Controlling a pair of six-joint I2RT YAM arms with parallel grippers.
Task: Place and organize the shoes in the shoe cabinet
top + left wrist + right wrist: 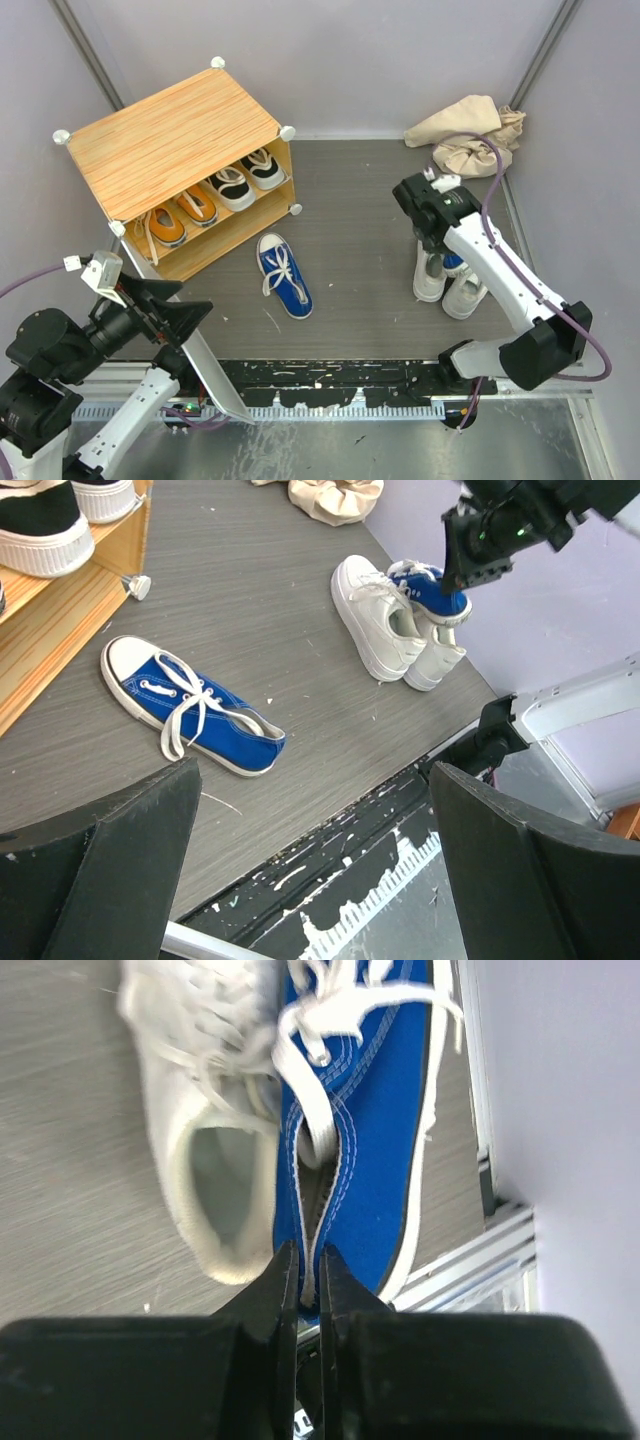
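Right wrist view showed me the blue canvas lace-up sneaker (385, 1140) pinched at its heel collar between the right gripper's (308, 1260) nearly closed fingers, beside a plain white sneaker (190, 1110); the left gripper (315, 780) gaped wide, holding nothing.

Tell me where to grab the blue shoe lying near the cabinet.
Probably best: pinch the heel collar, one finger inside the opening, coming down from above at the heel end. The blue shoe sits upright on its sole, so that thin rim faces up with nothing over it.
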